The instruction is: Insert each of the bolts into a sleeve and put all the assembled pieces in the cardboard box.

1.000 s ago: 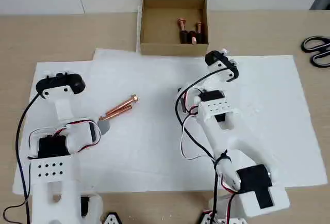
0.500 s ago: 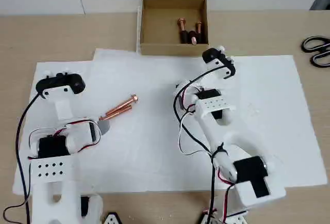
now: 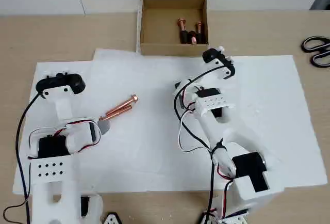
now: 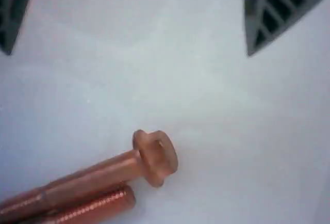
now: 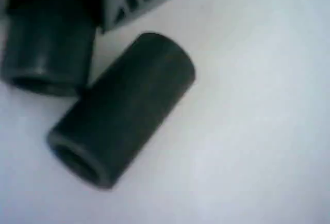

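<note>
Two bolts (image 3: 119,106) lie before the parted left jaws, two sleeves (image 5: 121,108) by the right jaws, state unclear.

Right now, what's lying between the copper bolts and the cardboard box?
Nothing but the bare white sheet. The high view shows the bolts lying on it, with no other thing on the way to the box.

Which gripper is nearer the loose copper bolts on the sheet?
Left. The left gripper sits right beside the bolts; the right gripper is farther across the sheet, by the black sleeves.
</note>
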Robot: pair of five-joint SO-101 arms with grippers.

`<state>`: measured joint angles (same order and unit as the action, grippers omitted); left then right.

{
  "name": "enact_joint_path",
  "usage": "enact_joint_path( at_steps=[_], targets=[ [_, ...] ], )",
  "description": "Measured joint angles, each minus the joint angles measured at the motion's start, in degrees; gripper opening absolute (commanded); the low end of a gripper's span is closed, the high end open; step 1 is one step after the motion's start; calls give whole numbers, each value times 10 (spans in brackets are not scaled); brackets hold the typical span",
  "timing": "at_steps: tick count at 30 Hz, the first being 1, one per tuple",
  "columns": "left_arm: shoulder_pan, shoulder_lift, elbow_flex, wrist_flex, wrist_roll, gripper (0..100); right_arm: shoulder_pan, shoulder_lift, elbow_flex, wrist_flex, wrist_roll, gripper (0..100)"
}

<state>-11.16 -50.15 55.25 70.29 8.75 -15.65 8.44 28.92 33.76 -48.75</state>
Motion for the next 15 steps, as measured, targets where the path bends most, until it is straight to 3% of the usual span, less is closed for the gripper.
enact_joint_path(
  at_steps=[8,15],
  targets=[
    [0,0,0,0,0,273,11,2,-25,49,38,4],
    [0,0,0,0,0,273,28,8,-121,235,99,4]
  ],
)
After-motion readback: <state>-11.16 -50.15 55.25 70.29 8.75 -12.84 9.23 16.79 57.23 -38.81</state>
